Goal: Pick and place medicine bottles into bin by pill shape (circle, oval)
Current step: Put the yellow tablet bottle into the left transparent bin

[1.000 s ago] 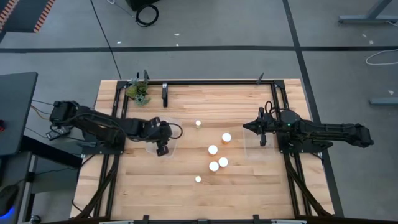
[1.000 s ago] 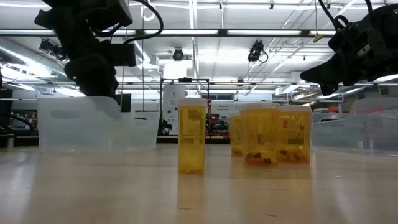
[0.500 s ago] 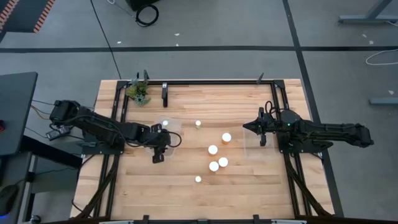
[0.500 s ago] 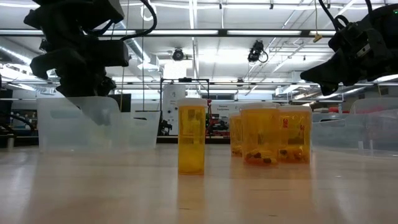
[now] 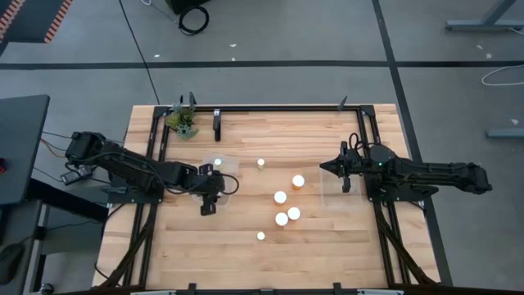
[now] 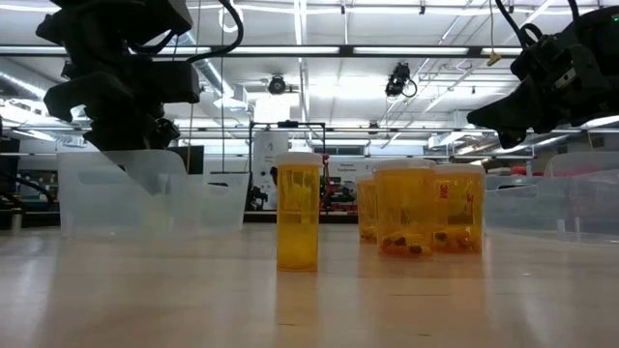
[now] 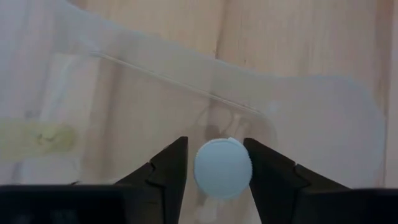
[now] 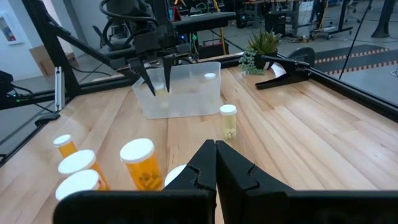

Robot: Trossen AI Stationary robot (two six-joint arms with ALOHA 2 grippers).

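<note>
My left gripper points steeply down into the near end of a clear bin at the table's left. Its fingers stand open on either side of an amber medicine bottle's white cap; the right wrist view shows the bottle between the fingertips, inside the bin wall. Another white-capped bottle stands at the bin's far end. Several more medicine bottles stand upright mid-table. My right gripper waits shut, held level above the table's right side. My left gripper comes at the cap from above, slanting down, with one finger on each side of it. A sliver of gap shows beside one finger. The cap's edge meets the other finger, and I cannot tell whether they touch.
A second clear bin sits on the right under my right gripper. A green plant clump and a black clamp stand at the far left edge. Bare wood lies along the near edge.
My left gripper has gone a little toward the table's near edge along the bin and slightly down, then stood still. That uncovered the white cap at the bin's far end in the high view.
</note>
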